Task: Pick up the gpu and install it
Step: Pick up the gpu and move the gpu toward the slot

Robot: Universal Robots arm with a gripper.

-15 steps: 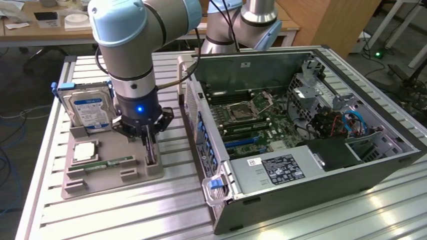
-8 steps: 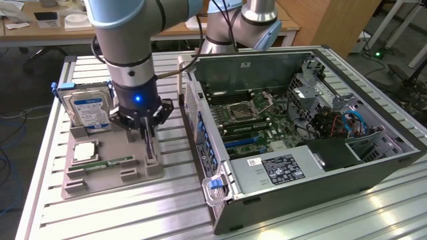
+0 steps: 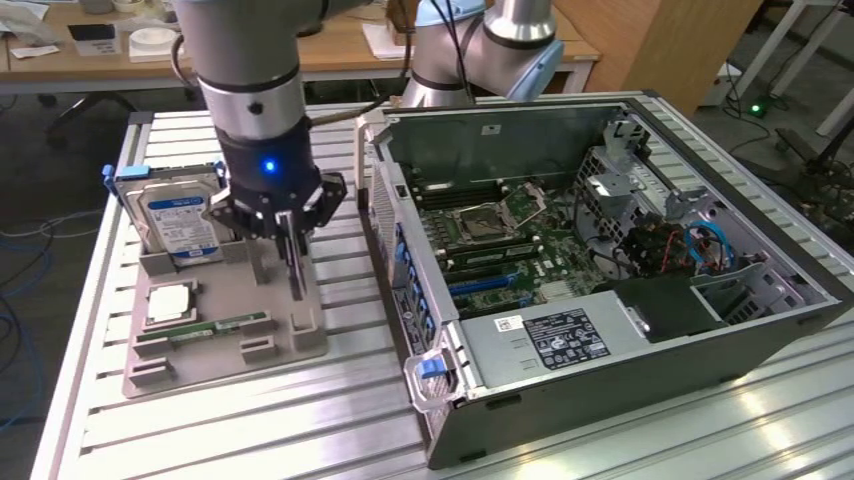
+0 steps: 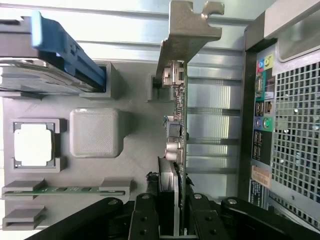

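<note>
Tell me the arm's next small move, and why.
Probably a short straight lift. The pincer is shut on the gpu, which hangs edge-down low over the tray, its bracket end beside a tray post; whether it has left its slot I cannot tell. Rising first should avoid a snag before any swing toward the open case.

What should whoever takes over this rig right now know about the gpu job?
Pincer: shut on the gpu, which it holds upright.
Where: the gpu is over the grey parts holder, beside the hard drive. I can't tell whether it has cleared its slot.
Done: the grasp.
Left: the gpu is not yet in the open computer case, which sits to the exterior view's right.
</note>
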